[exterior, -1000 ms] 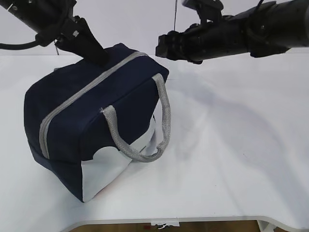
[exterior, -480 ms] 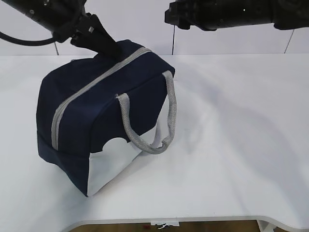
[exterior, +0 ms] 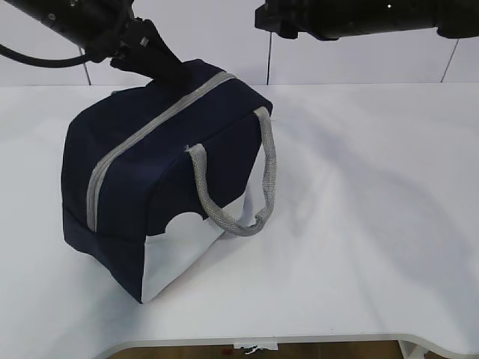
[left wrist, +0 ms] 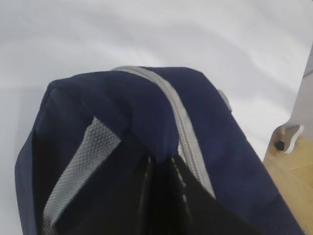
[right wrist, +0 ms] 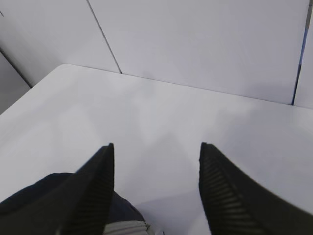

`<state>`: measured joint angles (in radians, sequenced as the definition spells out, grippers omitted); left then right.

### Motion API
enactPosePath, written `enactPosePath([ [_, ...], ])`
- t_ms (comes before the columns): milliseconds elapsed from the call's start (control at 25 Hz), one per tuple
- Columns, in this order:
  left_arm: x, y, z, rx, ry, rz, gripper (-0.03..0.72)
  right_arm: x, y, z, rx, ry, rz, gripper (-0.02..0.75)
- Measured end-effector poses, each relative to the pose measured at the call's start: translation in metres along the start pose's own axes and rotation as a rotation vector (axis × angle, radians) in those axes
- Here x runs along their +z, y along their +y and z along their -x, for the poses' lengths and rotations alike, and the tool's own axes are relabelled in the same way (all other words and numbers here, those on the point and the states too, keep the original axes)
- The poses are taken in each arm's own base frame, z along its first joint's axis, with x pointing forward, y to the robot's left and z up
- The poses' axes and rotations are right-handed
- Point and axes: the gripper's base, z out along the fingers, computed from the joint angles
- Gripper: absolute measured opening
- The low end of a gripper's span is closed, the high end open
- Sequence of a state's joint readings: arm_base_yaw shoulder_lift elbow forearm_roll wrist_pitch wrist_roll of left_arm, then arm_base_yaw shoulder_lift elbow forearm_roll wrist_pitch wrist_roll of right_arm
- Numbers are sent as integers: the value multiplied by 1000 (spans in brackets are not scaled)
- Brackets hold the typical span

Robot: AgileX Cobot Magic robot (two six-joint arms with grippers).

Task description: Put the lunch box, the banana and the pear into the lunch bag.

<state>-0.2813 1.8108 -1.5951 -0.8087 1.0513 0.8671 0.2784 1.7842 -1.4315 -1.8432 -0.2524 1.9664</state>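
The navy lunch bag [exterior: 157, 179] with its white lower panel stands tilted on the white table, its grey zipper [exterior: 142, 138] closed along the top and a grey handle [exterior: 239, 187] hanging at the front. My left gripper [exterior: 174, 75] is shut on a fold of the bag's navy fabric [left wrist: 156, 132] at its far top end, beside the zipper. My right gripper [right wrist: 156, 152] is open and empty, held high above the table behind the bag; its arm [exterior: 352, 16] crosses the top of the exterior view. The lunch box, the banana and the pear are out of view.
The white table [exterior: 374, 209] stretches to the right of the bag, with its front edge [exterior: 299, 340] at the bottom. A wall with panel seams [right wrist: 102, 34] stands behind the table. The table's rim and the floor [left wrist: 293, 161] show in the left wrist view.
The left gripper has dragged the bag to the right and turned it more upright. The right arm has risen up and back, away from the bag's top.
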Motion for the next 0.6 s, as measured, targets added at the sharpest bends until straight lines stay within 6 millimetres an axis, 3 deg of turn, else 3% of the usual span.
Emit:
enactPosePath([
  [280, -6, 7, -2, -59, -11, -3, 297, -10, 5, 9, -24, -22, 20, 421],
  [600, -31, 22, -13, -111, 19, 7, 332, -27, 12, 13, -68, -29, 48, 420],
])
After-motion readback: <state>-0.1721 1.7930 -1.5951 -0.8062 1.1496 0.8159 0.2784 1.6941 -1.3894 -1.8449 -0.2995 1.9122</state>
